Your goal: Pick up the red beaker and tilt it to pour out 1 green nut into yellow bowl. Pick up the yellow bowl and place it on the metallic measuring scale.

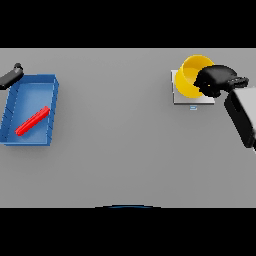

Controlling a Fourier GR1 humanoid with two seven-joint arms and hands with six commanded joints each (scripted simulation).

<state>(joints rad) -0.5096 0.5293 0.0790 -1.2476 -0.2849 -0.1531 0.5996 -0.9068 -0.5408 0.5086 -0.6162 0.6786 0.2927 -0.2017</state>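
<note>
Right arm entering from the right edge, white and grey forearm angled up and leftward. Right hand (216,80) dark, fingers curled around the rim of the yellow bowl (189,76), thumb side toward the wrist. Left hand (12,76) only partly showing at the far left edge, dark, angled up to the right, idle.

Gripping yellow bowl (189,76) with right hand (216,80) atop scale (178,95) at two o'clock; resting idle at ten o'clock, left hand (12,76).
</note>
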